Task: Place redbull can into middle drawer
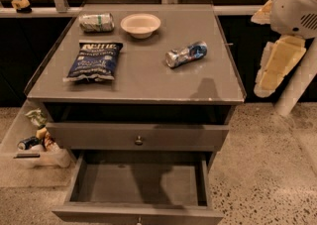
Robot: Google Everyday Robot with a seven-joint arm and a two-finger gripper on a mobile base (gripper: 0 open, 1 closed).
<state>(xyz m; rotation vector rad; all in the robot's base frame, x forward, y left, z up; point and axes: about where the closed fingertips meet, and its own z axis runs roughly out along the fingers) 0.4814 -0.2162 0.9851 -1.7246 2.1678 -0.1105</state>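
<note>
So the redbull can (186, 54) is lying on its side on the cabinet top, right of center, silver and blue, its end pointing front-left. The middle drawer (140, 185), the lower of the 2 knobbed ones, is pulled wide open, plain grey floor showing. The gripper (270, 73) hangs off the cabinet's right edge.

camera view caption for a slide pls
The redbull can lies on its side on the cabinet top, the middle drawer pulled open below, the claw beside the cabinet at the picture's right.
</note>
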